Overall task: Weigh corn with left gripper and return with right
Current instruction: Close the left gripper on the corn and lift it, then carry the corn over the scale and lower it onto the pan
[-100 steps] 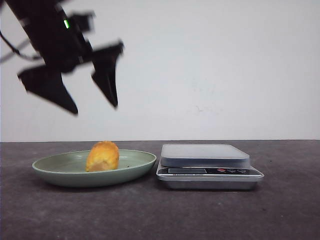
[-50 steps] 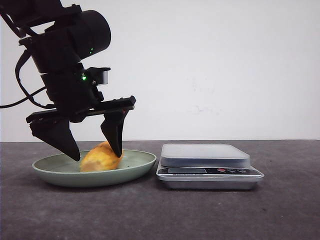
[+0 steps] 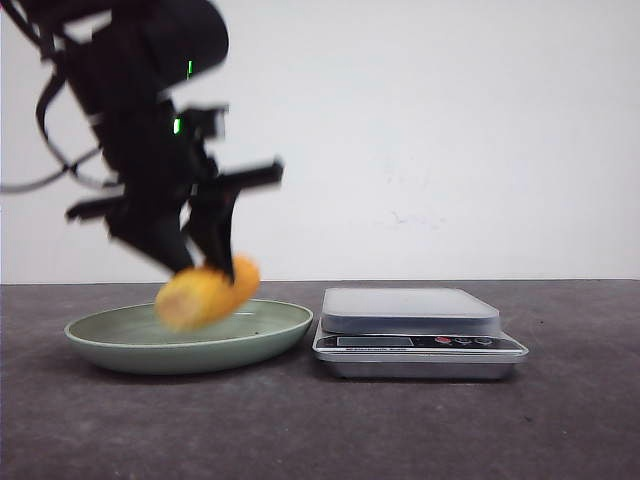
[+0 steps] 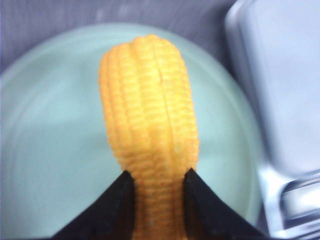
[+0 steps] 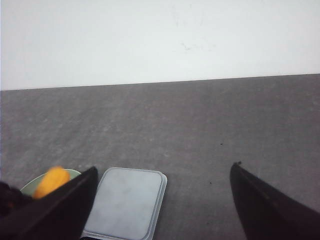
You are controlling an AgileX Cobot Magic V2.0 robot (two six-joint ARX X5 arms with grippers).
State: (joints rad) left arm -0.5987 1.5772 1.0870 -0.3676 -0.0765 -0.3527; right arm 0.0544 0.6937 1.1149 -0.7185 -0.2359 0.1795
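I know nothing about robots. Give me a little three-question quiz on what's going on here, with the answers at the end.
1. True or false: the corn is lying loose in the green plate.
2. Which gripper holds the corn: A) the left gripper, B) the right gripper?
3. Fill in: the kitchen scale stands beside the plate, and its platform is ____.

Key:
1. False: in the front view it is clamped in the jaws and lifted just above the plate.
2. A; the right jaws stand wide apart, holding nothing.
3. Bare.
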